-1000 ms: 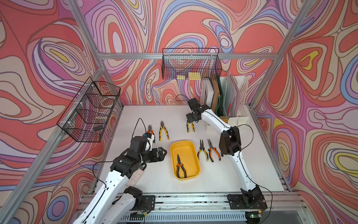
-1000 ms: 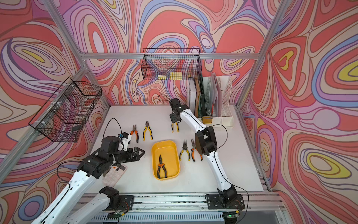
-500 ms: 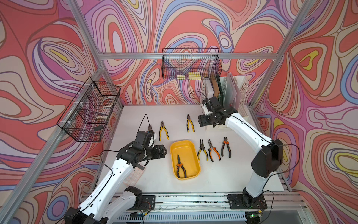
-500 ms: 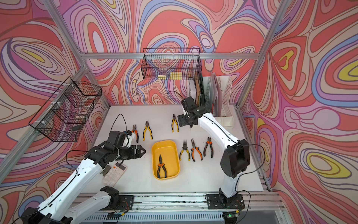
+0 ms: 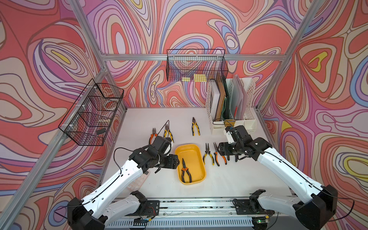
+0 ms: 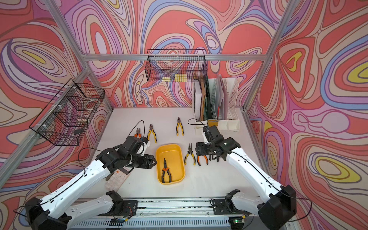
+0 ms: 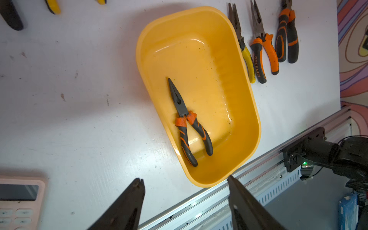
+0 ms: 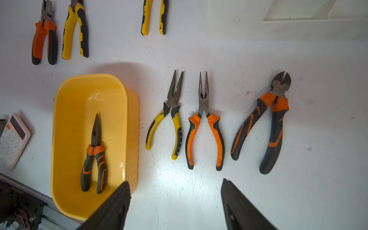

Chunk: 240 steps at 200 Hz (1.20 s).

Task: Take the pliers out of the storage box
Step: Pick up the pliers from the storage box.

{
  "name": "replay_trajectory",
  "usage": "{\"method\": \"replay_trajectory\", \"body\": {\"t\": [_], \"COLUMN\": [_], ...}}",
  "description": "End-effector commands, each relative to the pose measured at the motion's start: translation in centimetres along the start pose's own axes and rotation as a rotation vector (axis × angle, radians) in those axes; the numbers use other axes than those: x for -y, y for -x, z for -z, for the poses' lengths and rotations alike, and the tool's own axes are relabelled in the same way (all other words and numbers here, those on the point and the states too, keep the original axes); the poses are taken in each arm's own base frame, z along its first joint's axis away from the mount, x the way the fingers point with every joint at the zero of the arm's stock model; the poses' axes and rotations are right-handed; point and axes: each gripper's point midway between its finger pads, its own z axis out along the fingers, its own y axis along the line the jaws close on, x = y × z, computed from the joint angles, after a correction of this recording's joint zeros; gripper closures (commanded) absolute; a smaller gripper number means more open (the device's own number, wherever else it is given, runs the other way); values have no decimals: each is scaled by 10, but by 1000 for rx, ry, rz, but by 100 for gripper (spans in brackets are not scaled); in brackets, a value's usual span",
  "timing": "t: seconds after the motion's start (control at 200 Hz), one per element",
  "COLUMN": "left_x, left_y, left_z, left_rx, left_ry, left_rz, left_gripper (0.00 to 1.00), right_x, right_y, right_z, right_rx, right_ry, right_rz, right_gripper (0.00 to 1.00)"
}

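A pale calculator point(image 6: 116, 180) lies on the white surface point(image 6: 165, 115) near the left claw point(image 6: 153, 160). A white file rack point(image 5: 249, 95) with folders point(image 5: 238, 99) stands beyond the right claw point(image 8: 175, 182). Black wire baskets point(image 5: 196, 67) hang higher than both claws.

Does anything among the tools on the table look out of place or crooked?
A pink calculator lies among the tools, partly under the left arm. The orange-handled cutters lie tilted beside straight-lying needle-nose pliers. Nothing looks damaged.

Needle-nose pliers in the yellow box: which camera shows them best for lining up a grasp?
The left wrist view: the needle-nose pliers appear large and whole, tip to handle ends, in the yellow storage box. The right wrist view shows the pliers whole but smaller. In both top views they are tiny.
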Motion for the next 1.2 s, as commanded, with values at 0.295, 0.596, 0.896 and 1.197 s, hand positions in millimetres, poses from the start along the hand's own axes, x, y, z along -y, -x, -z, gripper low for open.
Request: {"method": "replay_trajectory", "body": {"t": [0.295, 0.596, 0.896, 1.197], "left_x": [4, 25, 15, 15], "left_y": [-38, -37, -35, -32], "left_z": [-47, -72, -84, -102], "left_rx": [-137, -171, -182, -216], "left_ry": [152, 179, 262, 298], "left_rz": [55, 1, -12, -64], "left_gripper": [31, 32, 33, 35], "right_x": [14, 17, 19, 20], "right_y": [-22, -24, -27, -29], "right_z": [-1, 3, 1, -3], "right_rx": [17, 46, 48, 34], "right_ry": [-29, -30, -35, -38], "right_rz": [-52, -65, -68, -69], "right_gripper": [26, 26, 26, 26]}}
